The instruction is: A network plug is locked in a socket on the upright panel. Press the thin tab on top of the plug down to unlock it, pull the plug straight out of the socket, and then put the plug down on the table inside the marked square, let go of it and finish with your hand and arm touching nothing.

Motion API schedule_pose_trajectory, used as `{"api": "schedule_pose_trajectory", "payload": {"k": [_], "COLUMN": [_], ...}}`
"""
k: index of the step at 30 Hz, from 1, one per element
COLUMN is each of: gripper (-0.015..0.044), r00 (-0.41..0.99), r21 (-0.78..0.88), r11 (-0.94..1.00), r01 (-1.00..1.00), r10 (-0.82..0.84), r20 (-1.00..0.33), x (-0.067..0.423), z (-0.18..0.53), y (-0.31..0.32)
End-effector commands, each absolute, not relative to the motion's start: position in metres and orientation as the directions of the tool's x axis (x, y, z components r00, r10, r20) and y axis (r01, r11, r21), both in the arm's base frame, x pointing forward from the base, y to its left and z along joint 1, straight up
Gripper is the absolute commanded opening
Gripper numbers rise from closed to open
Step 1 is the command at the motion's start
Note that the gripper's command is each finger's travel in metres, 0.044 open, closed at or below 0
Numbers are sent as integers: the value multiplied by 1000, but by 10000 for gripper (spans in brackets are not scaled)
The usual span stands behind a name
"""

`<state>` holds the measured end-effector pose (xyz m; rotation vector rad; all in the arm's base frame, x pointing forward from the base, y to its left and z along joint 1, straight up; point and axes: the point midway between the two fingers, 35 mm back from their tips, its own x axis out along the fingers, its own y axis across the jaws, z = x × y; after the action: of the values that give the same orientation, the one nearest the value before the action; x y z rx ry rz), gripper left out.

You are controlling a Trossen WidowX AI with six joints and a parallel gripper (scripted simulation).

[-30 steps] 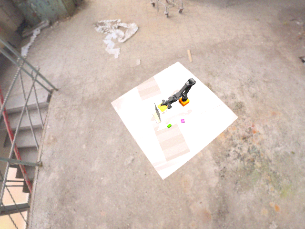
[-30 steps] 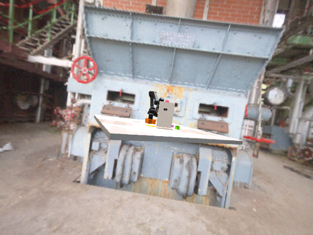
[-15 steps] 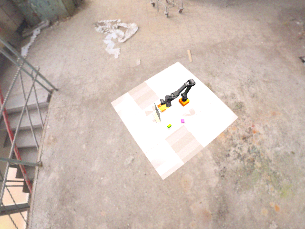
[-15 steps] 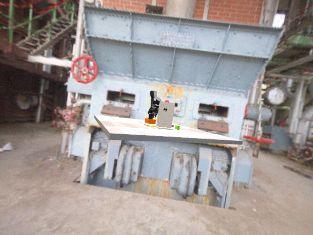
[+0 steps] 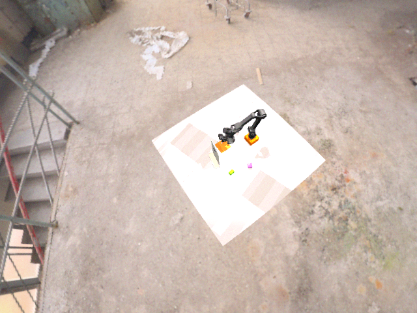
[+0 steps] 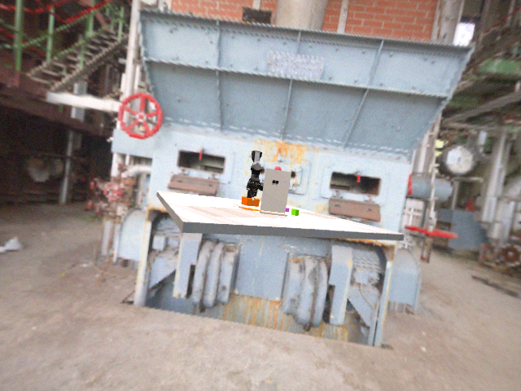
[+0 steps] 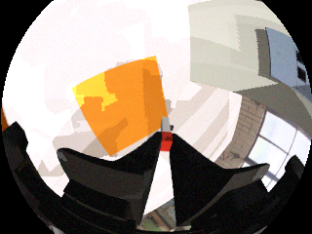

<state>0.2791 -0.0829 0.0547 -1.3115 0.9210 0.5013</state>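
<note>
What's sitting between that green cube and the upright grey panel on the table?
Nothing shows there: in the top view the stretch between the green cube and the panel is bare white table; the exterior view shows the same.

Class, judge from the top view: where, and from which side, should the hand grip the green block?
Probably its two opposite flat sides, from straight above: the green block sits low on the table, standing free of the upright panel and the purple block.

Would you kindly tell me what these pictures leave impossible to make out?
- Plug: wrist view, only a small red-and-grey tip shows between the shut jaws.
- Sockets on the panel: exterior view, too small and blurred.
- Orange square: top view, partly covered by the gripper.
</note>
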Motion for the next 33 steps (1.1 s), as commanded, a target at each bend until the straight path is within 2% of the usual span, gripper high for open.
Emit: {"api": "schedule_pose_trajectory", "payload": {"k": [1,33], "gripper": [0,0], "r00": [564,563], "r21": [-586,-586], "r11": [235,235], "r01": [-776,-775], "r10": [-161,-162], "r20": [-810,-810], "x": [279,282], "z": [55,14], "y": [-84,-84]}}
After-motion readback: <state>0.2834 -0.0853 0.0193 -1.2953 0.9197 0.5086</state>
